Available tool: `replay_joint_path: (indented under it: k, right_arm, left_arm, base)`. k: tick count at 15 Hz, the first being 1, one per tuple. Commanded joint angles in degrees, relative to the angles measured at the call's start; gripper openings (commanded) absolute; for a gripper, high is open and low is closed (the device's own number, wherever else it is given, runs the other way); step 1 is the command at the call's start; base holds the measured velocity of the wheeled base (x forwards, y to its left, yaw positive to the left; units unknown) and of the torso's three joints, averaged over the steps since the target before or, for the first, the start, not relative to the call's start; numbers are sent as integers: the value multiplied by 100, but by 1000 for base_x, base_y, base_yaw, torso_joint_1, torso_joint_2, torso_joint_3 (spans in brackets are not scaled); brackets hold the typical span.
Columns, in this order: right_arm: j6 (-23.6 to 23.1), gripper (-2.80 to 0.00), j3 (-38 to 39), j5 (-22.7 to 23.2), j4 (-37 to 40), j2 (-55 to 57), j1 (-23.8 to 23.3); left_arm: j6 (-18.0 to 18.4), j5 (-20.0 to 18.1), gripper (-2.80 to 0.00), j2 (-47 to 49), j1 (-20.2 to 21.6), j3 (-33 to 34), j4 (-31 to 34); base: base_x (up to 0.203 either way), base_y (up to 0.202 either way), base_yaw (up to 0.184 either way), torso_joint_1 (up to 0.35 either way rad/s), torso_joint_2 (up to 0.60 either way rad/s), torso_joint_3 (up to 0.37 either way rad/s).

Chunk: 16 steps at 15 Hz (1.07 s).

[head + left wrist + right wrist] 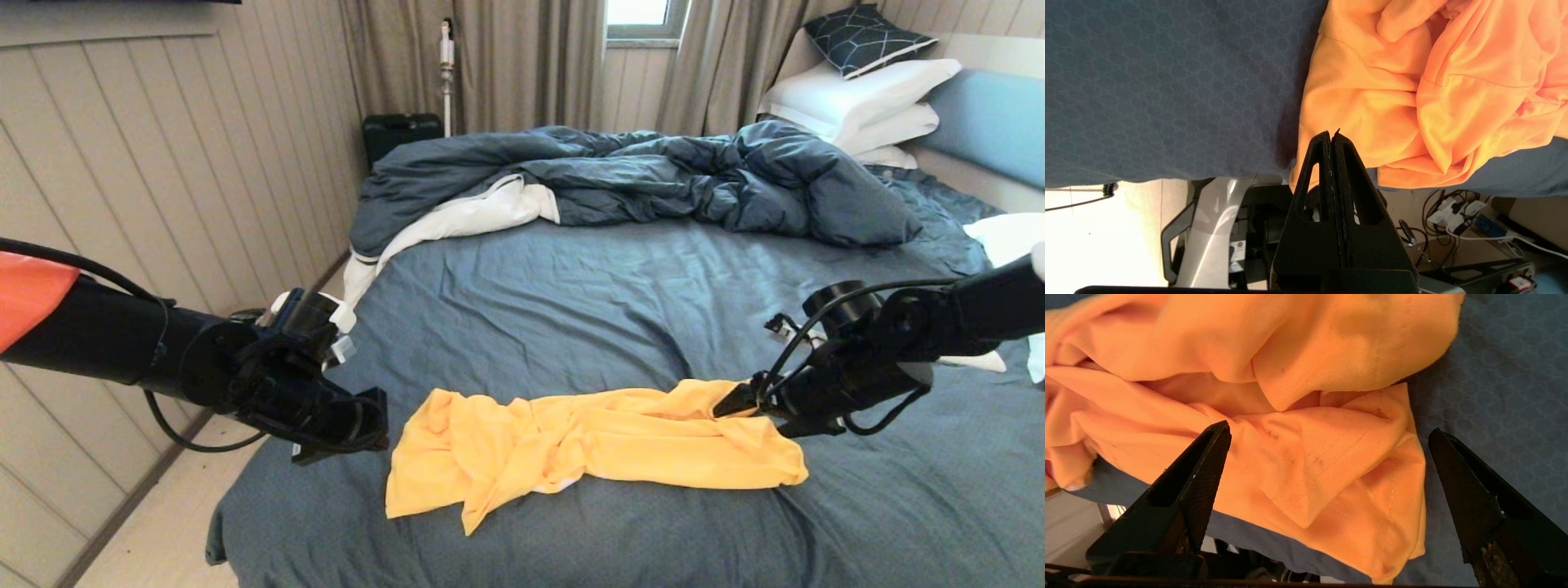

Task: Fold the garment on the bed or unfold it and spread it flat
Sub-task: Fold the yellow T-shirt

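Rumpled duvet (653,175) lies beyond the garment (588,445); right gripper (739,402) jaws wide, left gripper (371,425) jaws closed empty.

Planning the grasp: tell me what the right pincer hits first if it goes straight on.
Likely the garment: the open right pincer points at its bunched end; depth is unclear.

Daylight enters from the window (639,18) at the back, soft and even over the bed (571,278). Floor (1098,232) in the left wrist view is blown out white. Garment (1306,416) casts a soft shadow on the sheet. Both wrist views are sharp up close.
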Motion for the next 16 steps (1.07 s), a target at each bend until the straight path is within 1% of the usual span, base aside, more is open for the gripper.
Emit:
replay_joint_path:
  k: [1, 6, 12, 13, 16]
  right_arm:
    - [-3, 0, 9, 14, 12, 50, 36]
    - [-12, 0, 9, 14, 12, 59, 53]
    - [-19, 0, 42, 3, -1, 195, 221]
    - [-21, -280, 9, -4, -6, 279, 247]
    - [-241, -280, -7, 5, -22, 366, 298]
  left_arm:
    - [-20, 0, -280, 12, 1, -27, 5]
    - [-20, 0, -280, -23, 10, -44, 5]
    - [-108, 9, -280, 56, 10, -27, -144]
    - [-108, 9, -280, 56, 10, -27, -145]
    - [-143, 0, -280, 125, 10, -35, -152]
  base:
    - [0, 0, 0, 0, 0, 0]
    - [0, 0, 0, 0, 0, 0]
    - [0, 0, 0, 0, 0, 0]
    - [0, 0, 0, 0, 0, 0]
    - [0, 0, 0, 0, 0, 0]
